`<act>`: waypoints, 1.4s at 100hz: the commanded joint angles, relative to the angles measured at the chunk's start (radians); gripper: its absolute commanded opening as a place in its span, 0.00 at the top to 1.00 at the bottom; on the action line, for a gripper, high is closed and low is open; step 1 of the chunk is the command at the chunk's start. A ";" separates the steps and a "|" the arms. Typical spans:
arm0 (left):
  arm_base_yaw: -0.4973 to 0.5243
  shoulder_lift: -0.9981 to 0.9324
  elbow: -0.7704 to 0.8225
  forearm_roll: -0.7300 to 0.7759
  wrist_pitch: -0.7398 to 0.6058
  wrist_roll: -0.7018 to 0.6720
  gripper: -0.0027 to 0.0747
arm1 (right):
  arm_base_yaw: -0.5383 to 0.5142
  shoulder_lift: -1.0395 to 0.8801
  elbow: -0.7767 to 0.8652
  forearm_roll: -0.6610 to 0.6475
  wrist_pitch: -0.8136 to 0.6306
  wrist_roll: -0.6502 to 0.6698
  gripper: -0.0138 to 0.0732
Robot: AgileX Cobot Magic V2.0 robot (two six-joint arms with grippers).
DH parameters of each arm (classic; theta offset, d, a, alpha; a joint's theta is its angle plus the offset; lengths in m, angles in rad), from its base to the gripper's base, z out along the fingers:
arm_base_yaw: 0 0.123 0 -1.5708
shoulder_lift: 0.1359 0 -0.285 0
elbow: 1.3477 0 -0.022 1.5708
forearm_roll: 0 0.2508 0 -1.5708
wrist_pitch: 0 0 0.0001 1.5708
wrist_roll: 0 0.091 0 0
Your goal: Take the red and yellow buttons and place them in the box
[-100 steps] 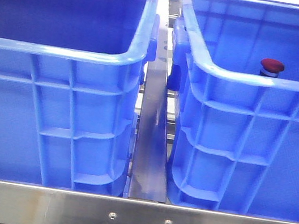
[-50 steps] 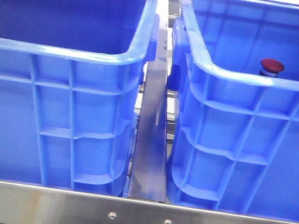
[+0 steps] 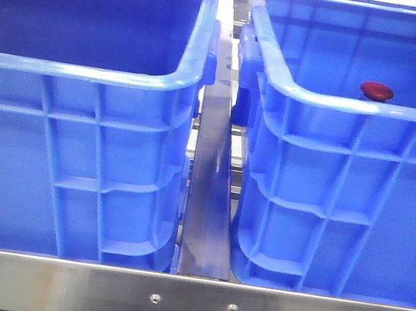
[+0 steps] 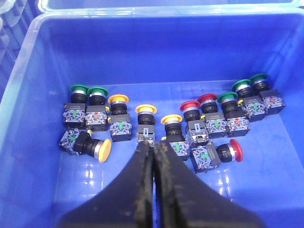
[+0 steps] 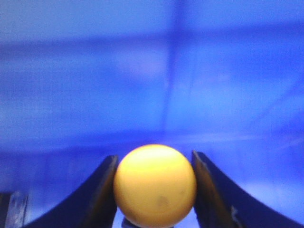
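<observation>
gripping a yellow button (image 5: 155, 186), right pincer (image 5: 155, 190) shows on its wrist view and at the far right of the front view; left pincer (image 4: 153, 156) pressed together, empty.

Left gripper (image 4: 153, 156): fingers pressed together, nothing between them, pointing downward. Right gripper (image 5: 154, 183): fingers spread, clamping yellow button (image 5: 155, 186); arm at far right in front view.

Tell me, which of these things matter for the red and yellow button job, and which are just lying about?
Part of the job:
- yellow button, clamped in the right gripper
- red button, already in the box
- left gripper, shut and empty over the spare buttons

Just lying about:
- green buttons in the supply crate
- near-left crate
- metal rail
</observation>
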 commanded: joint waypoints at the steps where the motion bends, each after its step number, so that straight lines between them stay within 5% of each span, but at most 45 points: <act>1: 0.001 0.000 -0.025 0.009 -0.070 -0.010 0.99 | -0.006 -0.028 0.007 0.020 0.032 -0.013 0.55; 25: 0.001 0.000 -0.025 0.009 -0.070 -0.010 0.99 | -0.006 -0.042 0.018 0.037 0.044 -0.013 0.53; 56: 0.001 0.000 -0.025 0.009 -0.070 -0.010 0.99 | -0.006 -0.123 0.018 0.046 0.017 -0.013 0.18; 89: 0.001 0.000 -0.025 0.009 -0.070 -0.010 0.99 | -0.006 -0.327 0.063 0.052 0.120 -0.013 0.17; 140: 0.001 0.000 -0.025 0.009 -0.070 -0.010 0.99 | -0.006 -0.875 0.392 0.052 0.154 -0.013 0.17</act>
